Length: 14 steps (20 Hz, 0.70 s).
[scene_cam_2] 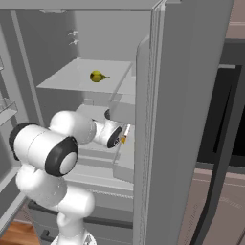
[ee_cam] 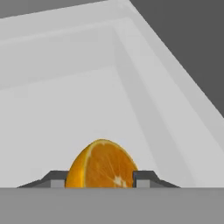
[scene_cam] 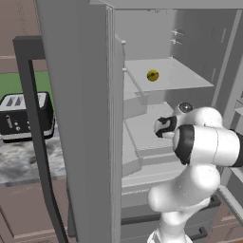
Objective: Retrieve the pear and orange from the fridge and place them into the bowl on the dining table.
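Gripping the orange [ee_cam: 102,165] between its closed-in fingertips inside the fridge [scene_cam: 190,47], the gripper [ee_cam: 101,179] must next withdraw carefully; the pear [scene_cam: 152,75] waits above.

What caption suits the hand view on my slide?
Gripper fingertips flank the bright orange cut-faced fruit on a pale grey fridge shelf.

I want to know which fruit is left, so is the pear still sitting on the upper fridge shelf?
Yes, the pear lies alone on the upper shelf of the open fridge, above the arm, while the orange sits between the gripper's fingertips.
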{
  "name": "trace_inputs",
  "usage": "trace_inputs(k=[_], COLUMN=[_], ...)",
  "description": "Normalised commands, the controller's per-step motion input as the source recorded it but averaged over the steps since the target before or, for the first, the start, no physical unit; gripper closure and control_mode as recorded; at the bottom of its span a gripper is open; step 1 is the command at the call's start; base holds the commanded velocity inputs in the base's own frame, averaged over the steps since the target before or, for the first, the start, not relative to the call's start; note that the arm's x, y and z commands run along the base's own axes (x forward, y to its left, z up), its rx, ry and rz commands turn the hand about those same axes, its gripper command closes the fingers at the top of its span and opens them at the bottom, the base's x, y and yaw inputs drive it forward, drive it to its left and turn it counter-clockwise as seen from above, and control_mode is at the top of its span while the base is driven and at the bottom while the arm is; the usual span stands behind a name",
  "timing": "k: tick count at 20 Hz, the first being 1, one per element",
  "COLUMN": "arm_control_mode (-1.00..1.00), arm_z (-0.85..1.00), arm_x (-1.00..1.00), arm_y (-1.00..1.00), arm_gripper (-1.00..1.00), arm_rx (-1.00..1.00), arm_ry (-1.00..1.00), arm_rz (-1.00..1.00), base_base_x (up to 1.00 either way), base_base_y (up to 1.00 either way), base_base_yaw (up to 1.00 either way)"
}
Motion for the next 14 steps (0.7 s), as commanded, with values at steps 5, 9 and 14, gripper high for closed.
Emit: trace_inputs(k=[5, 9, 14], arm_control_mode=[-1.0, -1.0, -1.0], arm_z=[0.31, 0.93, 1.0], arm_x=[-0.75, -0.67, -0.63], arm_y=[0.43, 0.26, 0.08], arm_gripper=[1.0, 1.0, 1.0], arm_rx=[-0.07, -0.04, 0.0], arm_ry=[-0.01, 0.02, 0.05], arm_rz=[0.04, 0.12, 0.17], base_base_x=[0.0, 0.0, 0.0], base_base_y=[0.0, 0.0, 0.0], base_base_yaw=[0.0, 0.0, 0.0])
